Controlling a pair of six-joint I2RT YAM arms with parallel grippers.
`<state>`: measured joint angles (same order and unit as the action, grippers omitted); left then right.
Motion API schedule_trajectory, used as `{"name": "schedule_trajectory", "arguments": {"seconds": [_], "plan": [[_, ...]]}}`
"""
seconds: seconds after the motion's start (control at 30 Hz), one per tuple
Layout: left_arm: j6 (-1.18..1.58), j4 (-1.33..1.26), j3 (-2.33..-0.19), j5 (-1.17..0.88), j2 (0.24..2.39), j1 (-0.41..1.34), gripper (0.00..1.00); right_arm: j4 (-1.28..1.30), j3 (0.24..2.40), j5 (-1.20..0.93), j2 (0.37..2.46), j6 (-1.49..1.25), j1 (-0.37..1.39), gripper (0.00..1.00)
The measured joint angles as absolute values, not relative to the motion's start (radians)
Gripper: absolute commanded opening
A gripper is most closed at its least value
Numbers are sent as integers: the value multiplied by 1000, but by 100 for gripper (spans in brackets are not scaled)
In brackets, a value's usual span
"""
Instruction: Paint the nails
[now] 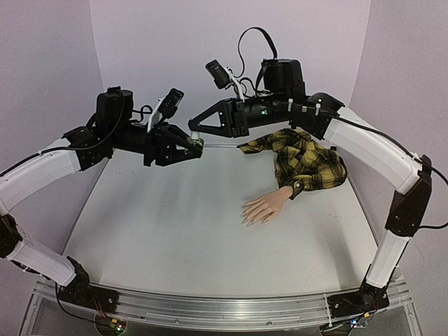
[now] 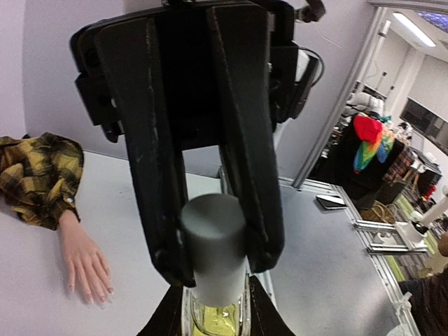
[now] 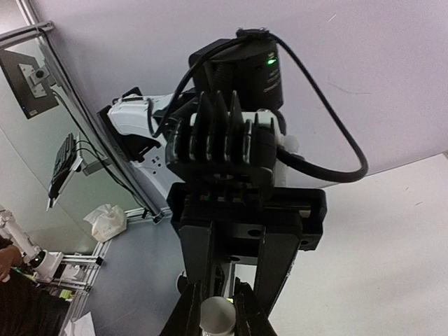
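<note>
Nails: on the mannequin hand, lying on the desk right of centre, nearer the right edge than the left. Tiny in the top view. In the left wrist view they read as pale tips; can't tell whether any carry paint.
Desk: pale grey top with walls behind and at both sides. It carries only the mannequin piece.
Left arm: reaches in from the left edge, with its wrist up in the air over the back-centre of the desk.
Right arm: arches over the right edge and passes above the sleeve. Its wrist meets the left one nose to nose.
Sleeve: yellow-and-black plaid, bunched up toward the back-right corner, with the cuff at the wrist of the hand.
Mannequin hand: skin-coloured and palm down, sticking out of the cuff and pointing toward the left-near side. Well apart from both sets of jaws.
Left jaws: clamped on the bottle, gripping the glass body from both sides and holding it off the desk.
Right jaws: closed on the cap, one pad against each side.
Bottle: small, clear glass with yellowish liquid inside. Held in the air just left of the sleeve.
Cap: light grey-white cylinder sitting on the bottle neck; also seen end-on in the right wrist view.
</note>
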<state>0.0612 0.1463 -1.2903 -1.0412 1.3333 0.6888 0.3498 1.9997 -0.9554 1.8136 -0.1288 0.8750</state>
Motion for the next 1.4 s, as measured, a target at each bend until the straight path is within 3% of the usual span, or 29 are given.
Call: {"name": "schedule_trajectory", "arguments": {"seconds": [0.17,0.33,0.57,0.73,0.8,0.93,1.03,1.17,1.4], "plan": [[47,195,-1290,-760,1305,702,0,287,1931,-747,1785,-106,884,0],[20,182,-1275,-436,1301,728,0,235,1905,-303,1786,-109,967,0],[-15,109,-1249,-53,1316,765,0,270,2179,370,2015,-223,1122,0],[-46,84,-1235,90,1352,798,0,316,2240,519,2078,-297,1140,0],[-53,62,-1219,100,1354,804,0,333,2240,528,2078,-309,1142,10],[-51,23,-1187,105,1348,809,0,369,2224,520,2060,-313,1145,42],[-40,17,-1181,127,1340,789,0,414,2185,486,2020,-317,1154,55],[-25,17,-1178,99,1308,773,0,455,2129,350,1936,-285,1146,79],[-26,44,-1155,-273,1220,776,0,473,2014,-121,1766,-176,1018,95]]}}
